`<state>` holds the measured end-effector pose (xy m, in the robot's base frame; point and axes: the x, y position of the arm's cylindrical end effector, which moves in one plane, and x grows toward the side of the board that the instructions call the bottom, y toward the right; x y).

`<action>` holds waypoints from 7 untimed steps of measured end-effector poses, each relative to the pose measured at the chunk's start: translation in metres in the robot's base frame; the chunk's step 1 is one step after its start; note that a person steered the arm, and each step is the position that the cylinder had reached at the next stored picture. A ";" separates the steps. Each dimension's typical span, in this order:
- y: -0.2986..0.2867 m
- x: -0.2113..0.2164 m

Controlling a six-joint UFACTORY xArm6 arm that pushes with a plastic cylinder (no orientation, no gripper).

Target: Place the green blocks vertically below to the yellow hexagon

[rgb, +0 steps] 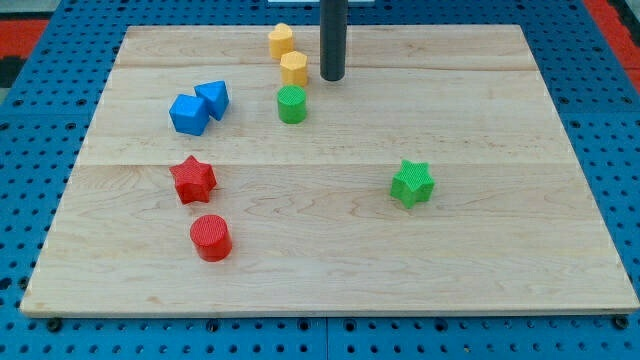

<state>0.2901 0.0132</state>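
Note:
Two yellow blocks stand near the view's top: a yellow heart (281,41) and a second yellow block (294,68) just below it, a hexagon. A green cylinder (291,104) sits right below that second yellow block. A green star (412,183) lies apart at the view's right of centre. My tip (332,77) is just to the right of the lower yellow block, above and right of the green cylinder, touching neither.
A blue cube (189,114) and a blue triangle (213,98) touch at the left. A red star (192,179) and a red cylinder (211,238) lie below them. The wooden board (500,270) is edged by blue perforated table.

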 end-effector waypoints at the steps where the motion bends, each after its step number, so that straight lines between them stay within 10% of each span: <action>1: -0.001 -0.001; 4: -0.027 -0.001; 7: 0.081 -0.007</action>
<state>0.2835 0.0944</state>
